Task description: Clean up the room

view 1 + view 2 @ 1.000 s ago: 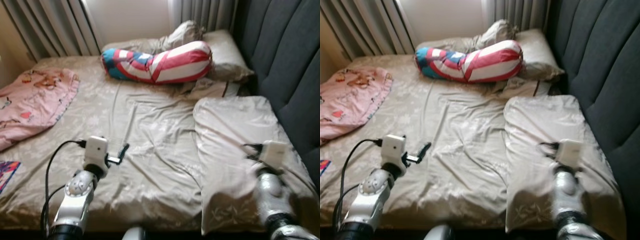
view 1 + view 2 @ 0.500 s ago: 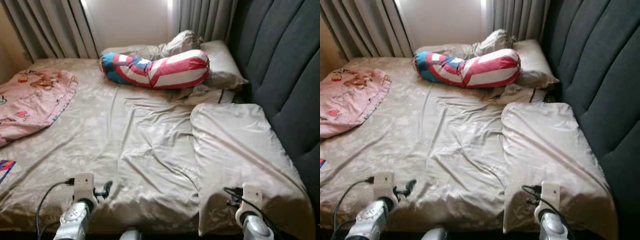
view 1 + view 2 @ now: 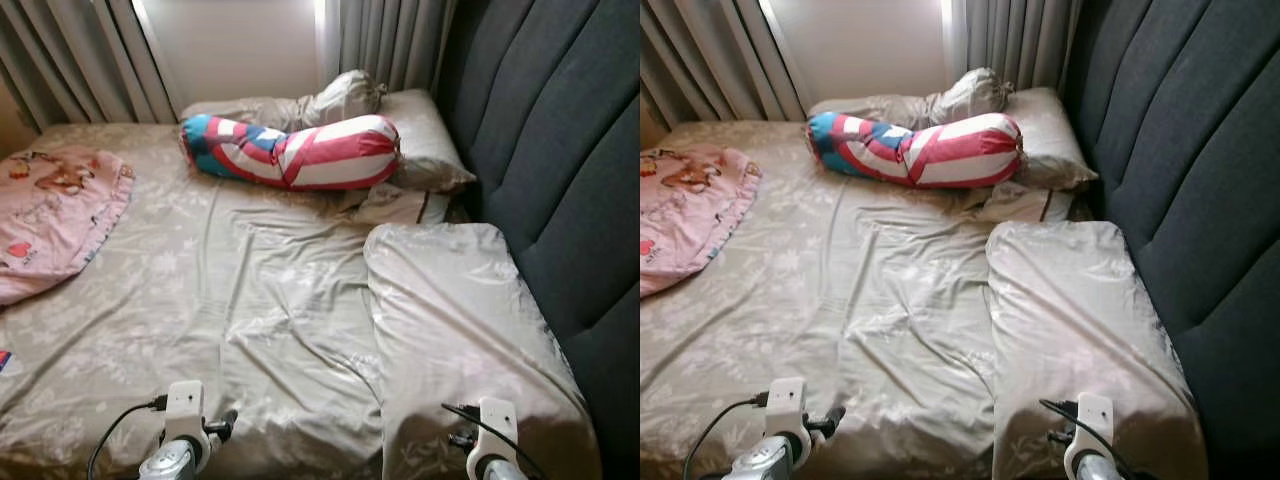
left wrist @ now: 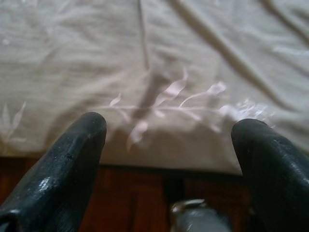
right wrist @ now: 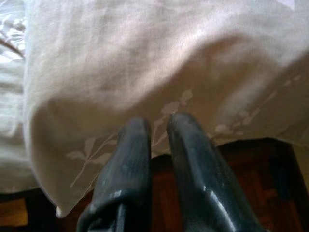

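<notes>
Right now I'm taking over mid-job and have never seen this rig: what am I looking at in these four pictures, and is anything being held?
The two wide pictures come from a stereo camera on a humanoid robot's head, looking down at a bed with a beige sheet. The other two come from cameras on its wrists, looking along each gripper's black fingers.

On the bed lie a red, white and blue bolster against beige pillows at the far end, a pink blanket on the robot's left, and a beige pillow along the dark padded headboard on its right.

At the bed's near edge, the left gripper has its fingers spread apart with nothing between them. The right gripper has its fingers close together at the pillow's near edge; no cloth shows between them.
</notes>
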Motion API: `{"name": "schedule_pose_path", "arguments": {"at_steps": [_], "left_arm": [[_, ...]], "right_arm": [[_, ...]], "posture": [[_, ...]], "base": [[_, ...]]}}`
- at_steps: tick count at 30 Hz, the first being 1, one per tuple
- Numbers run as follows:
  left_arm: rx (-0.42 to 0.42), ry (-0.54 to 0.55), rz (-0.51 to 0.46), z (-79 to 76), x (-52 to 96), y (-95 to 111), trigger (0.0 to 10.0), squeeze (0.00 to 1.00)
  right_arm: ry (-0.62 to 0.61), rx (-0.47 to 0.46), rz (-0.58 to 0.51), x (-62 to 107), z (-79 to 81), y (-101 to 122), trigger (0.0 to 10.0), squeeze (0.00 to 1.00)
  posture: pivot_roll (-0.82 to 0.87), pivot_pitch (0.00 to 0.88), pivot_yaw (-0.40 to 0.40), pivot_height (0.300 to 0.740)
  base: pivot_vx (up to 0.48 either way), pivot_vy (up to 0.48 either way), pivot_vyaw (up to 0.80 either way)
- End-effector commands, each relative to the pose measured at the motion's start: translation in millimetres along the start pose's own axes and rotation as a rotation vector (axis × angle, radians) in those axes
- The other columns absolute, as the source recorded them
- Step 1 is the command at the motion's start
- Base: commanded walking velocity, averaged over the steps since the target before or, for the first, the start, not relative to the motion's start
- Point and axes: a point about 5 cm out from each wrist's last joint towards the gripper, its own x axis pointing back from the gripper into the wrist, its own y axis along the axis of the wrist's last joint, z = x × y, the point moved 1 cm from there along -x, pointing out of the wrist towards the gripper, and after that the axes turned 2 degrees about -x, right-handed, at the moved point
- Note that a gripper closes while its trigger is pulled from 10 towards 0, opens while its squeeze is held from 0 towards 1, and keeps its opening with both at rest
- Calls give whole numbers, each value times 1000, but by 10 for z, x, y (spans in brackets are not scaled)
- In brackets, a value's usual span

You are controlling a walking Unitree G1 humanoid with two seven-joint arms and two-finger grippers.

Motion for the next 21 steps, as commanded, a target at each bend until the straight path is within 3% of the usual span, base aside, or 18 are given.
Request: {"name": "schedule_pose_path", "arguments": {"at_steps": [1,5,10,13,18,19,21], "left_arm": [[-38,8,79,8,52,-221,10000,0],[-76,34,156,65,138,-473,10000,0],[-81,-16,158,4,147,-503,10000,0],[-151,-32,189,23,198,-623,10000,0],[-187,-28,239,152,313,-831,10000,0],[-201,-30,250,197,347,-881,10000,0],[-216,-25,272,319,423,-975,10000,0]], "right_arm": [[9,32,47,29,-7,-145,10000,0],[4,34,85,54,28,-268,10000,0],[8,31,79,53,33,-261,10000,0],[4,52,80,49,39,-251,10000,0],[13,34,61,44,75,-229,10000,0],[13,32,56,44,81,-224,10000,1000],[11,31,53,43,88,-220,10000,1000]], "posture": [[-49,0,-24,740],[-59,0,-32,740],[-54,0,-28,740],[-64,0,-20,740],[-69,0,-10,740],[-68,0,-9,740],[-66,0,-10,740]], "base": [[0,0,0],[0,0,0],[0,0,0],[0,0,0],[0,0,0],[0,0,0],[0,0,0]]}}
